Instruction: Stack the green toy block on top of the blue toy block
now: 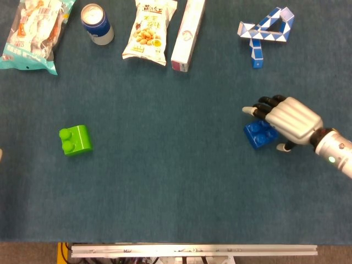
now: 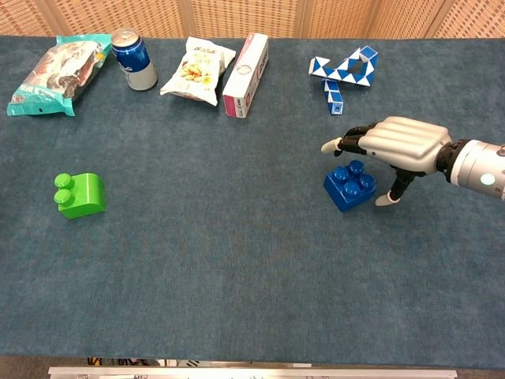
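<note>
The right hand [image 1: 289, 118], a silver-backed robotic hand with black fingers [image 2: 355, 140] tipped in white, hovered palm-down over the blue plastic studded toy block [image 1: 259, 133], fingers spread apart and gripping nothing. Its thumb tip reached down just beside the block's right edge, while the other fingers stretched out above and past the far-left corner; whether any of them touched the block could not be told. The block sat on the dark blue carpeted tabletop [image 2: 237, 237], directly under the palm.

The bright green plastic studded toy block [image 1: 75, 139] lay well apart from the hand, far off to its left across the table and on its own.

Beyond the fingertips, further up the table, rested a blue-and-white folding snake puzzle [image 2: 343, 73]. Far up and to the left of the hand stood a long white and pink carton [image 2: 245, 63], a snack packet printed with nuts [image 2: 196, 70], a blue drink can [image 2: 132, 58] and a teal foil snack bag [image 2: 58, 72].

The left hand was hardly visible.
</note>
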Robot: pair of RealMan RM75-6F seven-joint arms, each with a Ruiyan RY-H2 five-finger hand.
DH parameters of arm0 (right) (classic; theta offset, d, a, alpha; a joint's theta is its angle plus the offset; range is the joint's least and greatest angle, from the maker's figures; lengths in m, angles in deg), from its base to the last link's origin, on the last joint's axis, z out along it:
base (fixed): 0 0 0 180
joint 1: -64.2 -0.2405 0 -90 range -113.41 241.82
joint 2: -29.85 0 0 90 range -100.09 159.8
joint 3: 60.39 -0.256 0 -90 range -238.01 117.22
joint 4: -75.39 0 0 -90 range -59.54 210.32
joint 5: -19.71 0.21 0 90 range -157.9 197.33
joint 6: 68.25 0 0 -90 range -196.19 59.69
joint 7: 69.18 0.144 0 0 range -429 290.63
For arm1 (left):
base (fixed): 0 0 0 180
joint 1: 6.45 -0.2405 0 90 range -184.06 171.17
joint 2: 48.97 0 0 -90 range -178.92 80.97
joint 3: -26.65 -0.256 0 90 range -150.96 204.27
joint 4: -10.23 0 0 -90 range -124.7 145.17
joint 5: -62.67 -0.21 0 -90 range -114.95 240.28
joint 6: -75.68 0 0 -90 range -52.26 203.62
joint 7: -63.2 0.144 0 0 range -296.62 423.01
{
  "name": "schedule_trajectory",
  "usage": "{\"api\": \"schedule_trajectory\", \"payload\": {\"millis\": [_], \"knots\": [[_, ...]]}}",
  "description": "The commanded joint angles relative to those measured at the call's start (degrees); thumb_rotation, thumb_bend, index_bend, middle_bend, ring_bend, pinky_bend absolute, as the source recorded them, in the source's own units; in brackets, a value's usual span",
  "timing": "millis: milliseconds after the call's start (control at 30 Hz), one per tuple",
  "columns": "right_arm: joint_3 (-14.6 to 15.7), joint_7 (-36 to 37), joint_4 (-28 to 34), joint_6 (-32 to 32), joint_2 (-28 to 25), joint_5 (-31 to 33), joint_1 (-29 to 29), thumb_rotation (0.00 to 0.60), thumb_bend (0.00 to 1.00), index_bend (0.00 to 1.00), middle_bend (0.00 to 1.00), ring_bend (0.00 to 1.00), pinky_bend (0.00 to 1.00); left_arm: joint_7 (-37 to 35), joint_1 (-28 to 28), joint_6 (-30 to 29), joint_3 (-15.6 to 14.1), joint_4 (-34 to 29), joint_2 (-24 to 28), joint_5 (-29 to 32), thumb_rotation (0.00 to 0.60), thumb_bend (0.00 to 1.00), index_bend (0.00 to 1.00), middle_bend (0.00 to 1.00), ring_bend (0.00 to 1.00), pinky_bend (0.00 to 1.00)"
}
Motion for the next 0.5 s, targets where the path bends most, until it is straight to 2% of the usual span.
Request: {"api": "schedule_trajectory", "payload": {"millis": [33, 267, 433, 500], "knots": [[0.0, -0.6, -1.0, 1.1, 1.1, 0.9, -0.9, 0.600, 0.00, 0.12, 0.22, 0.14, 0.24, -0.1, 0.1, 0.1, 0.0, 0.1, 0.0, -0.1, 0.600, 0.22, 0.35, 0.34, 0.31, 0.26], [0.0, -0.9, -2.3, 1.3, 3.1, 2.0, -1.9, 0.600, 0.02, 0.15, 0.25, 0.14, 0.24, -0.4, 0.1, 0.0, 0.1, 0.3, 0.0, -0.2, 0.600, 0.22, 0.35, 0.34, 0.31, 0.26], [0.3, -0.8, -3.6, 0.9, 4.3, 2.4, -2.2, 0.600, 0.08, 0.29, 0.31, 0.20, 0.27, -0.5, 0.0, 0.0, 0.1, 0.5, 0.0, -0.1, 0.600, 0.22, 0.35, 0.34, 0.31, 0.26], [0.4, -0.6, -3.9, 0.7, 4.5, 2.4, -2.3, 0.600, 0.09, 0.31, 0.33, 0.23, 0.30, -0.5, 0.0, 0.0, 0.1, 0.5, 0.0, -0.1, 0.600, 0.22, 0.35, 0.34, 0.31, 0.26]]}}
